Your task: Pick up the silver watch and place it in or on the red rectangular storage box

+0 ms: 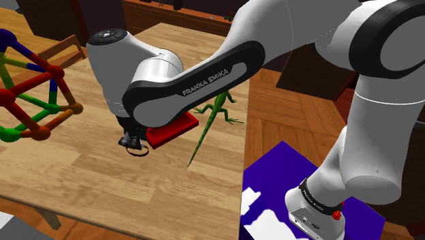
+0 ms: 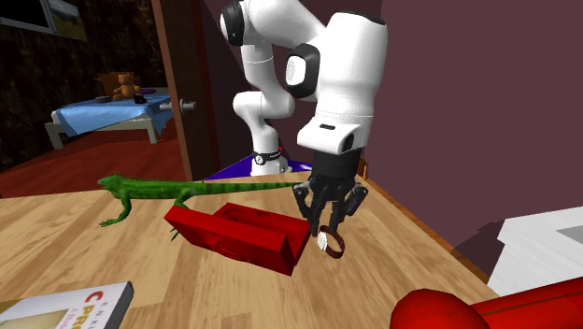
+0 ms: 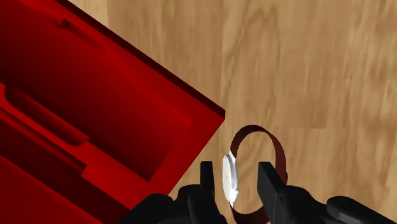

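While the fingers [image 3: 207, 183] were open around the watch [image 3: 230, 178], it rested just beside the red box [image 3: 95, 114]. That sat on the tabletop [image 3: 318, 76].

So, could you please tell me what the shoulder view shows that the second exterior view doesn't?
The shoulder view adds a coloured ball-and-stick model at its left. The second exterior view adds a book at the table's near edge, and a bed with a teddy bear in the background. Both share the gripper, the watch just beneath it, the red box and the green lizard on the wooden table.
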You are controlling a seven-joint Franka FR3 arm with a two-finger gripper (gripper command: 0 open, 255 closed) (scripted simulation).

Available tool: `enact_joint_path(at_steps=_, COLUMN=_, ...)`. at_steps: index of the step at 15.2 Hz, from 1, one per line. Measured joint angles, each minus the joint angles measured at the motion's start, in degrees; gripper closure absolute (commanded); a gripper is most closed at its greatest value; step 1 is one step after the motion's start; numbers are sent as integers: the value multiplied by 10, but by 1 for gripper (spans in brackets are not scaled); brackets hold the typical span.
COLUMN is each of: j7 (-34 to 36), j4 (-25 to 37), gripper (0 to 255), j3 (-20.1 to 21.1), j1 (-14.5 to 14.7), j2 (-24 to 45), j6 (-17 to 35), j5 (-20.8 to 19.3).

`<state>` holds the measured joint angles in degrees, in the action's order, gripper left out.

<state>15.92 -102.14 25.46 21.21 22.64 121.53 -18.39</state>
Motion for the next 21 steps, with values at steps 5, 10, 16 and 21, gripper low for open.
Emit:
enact_joint_path(at_steps=5, j7=0, j4=0, gripper=255, j3=0, j1=0, j2=0, j6=0, j5=0)
enact_joint_path(at_steps=10, j7=-3, j4=3, gripper=255, j3=1, j1=-1, j2=-5, j6=-7, j5=3)
enact_joint_path(at_steps=16, j7=-14, j4=22, gripper=255, j3=7, j1=-4, j2=-23, j6=-42, j5=16)
enact_joint_path(at_steps=21, j7=-22, j4=46, gripper=255, j3=10, j1=-5, j2=-34, j6=-75, j5=25)
